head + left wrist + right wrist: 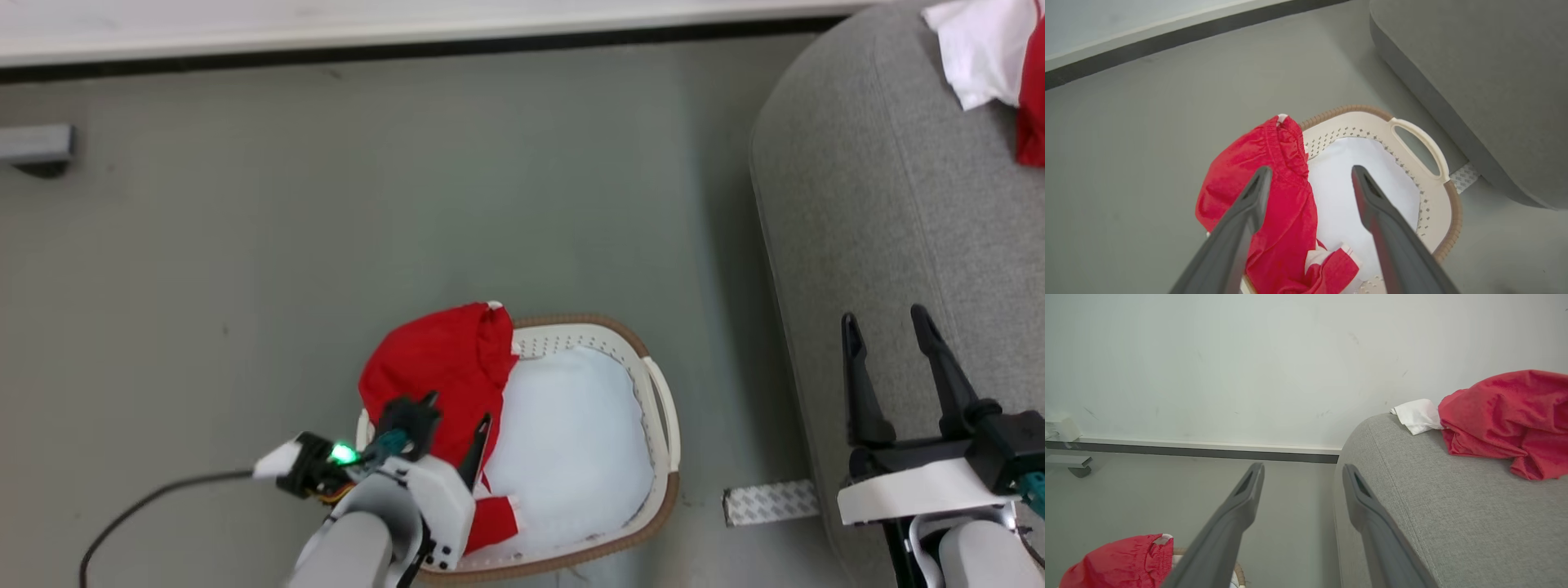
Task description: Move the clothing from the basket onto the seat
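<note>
A red garment (445, 367) drapes over the left rim of the white basket (663, 408), partly inside and partly hanging outside; it also shows in the left wrist view (1274, 196) and the right wrist view (1122, 561). My left gripper (455, 416) hovers open just above that garment, with one finger over the cloth and the other over the pale pad, nothing between them (1308, 173). Another red garment (1506, 416) with a white panel (976, 49) lies on the grey sofa (882, 212). My right gripper (886, 322) stands open above the sofa's edge (1302, 469).
A smooth bluish-white pad (571, 441) lines the basket's bottom. Patterned tape (767, 502) marks the grey floor between basket and sofa. A wall with a dark baseboard (408, 51) runs along the back. A grey caster foot (37, 147) sits far left, and a black cable (139, 510) trails near my left arm.
</note>
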`<state>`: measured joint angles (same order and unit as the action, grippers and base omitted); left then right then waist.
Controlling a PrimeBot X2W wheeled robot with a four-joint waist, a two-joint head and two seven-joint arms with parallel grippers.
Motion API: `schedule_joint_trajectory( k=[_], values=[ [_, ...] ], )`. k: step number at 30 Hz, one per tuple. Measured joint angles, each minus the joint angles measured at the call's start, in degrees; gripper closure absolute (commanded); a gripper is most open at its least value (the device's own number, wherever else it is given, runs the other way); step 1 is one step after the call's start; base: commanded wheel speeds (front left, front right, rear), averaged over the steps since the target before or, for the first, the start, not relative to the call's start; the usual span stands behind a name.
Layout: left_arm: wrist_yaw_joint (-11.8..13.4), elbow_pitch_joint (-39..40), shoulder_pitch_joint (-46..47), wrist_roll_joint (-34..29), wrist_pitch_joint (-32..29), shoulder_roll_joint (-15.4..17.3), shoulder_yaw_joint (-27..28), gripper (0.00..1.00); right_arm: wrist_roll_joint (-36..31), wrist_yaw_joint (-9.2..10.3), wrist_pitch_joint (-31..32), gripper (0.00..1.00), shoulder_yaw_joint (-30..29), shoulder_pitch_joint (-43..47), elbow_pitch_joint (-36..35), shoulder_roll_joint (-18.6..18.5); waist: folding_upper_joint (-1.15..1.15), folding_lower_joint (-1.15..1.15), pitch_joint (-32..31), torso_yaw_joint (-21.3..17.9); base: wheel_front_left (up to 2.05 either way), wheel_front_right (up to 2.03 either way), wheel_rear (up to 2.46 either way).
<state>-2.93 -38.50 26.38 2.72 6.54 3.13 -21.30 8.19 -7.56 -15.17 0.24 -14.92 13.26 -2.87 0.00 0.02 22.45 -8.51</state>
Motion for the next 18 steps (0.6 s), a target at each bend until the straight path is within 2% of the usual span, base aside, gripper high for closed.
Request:
schedule_joint_trajectory(
  k=[8, 14, 18],
  values=[
    [0.8, -9.6, 9.5, -2.1, -6.6, -0.3, -5.7, 0.0, 0.6, 0.0, 0.0, 0.0, -0.1, -3.5, -2.0, 0.0, 0.0, 0.0, 6.7, -1.1, 0.0, 0.0, 0.0],
    [1.6, -13.8, 16.0, -2.9, -11.1, -0.4, -11.9, 0.0, 1.5, 0.0, 0.0, 0.0, 0.8, -6.2, -3.2, 0.0, 0.0, 0.0, 12.6, -1.6, 0.0, 0.0, 0.0],
    [3.1, -17.2, 19.9, -4.2, -14.0, -0.4, -15.0, 0.0, 2.1, 0.0, 0.0, 0.0, 0.8, -7.6, -4.2, 0.0, 0.0, 0.0, 16.4, -2.0, 0.0, 0.0, 0.0]
  ],
)
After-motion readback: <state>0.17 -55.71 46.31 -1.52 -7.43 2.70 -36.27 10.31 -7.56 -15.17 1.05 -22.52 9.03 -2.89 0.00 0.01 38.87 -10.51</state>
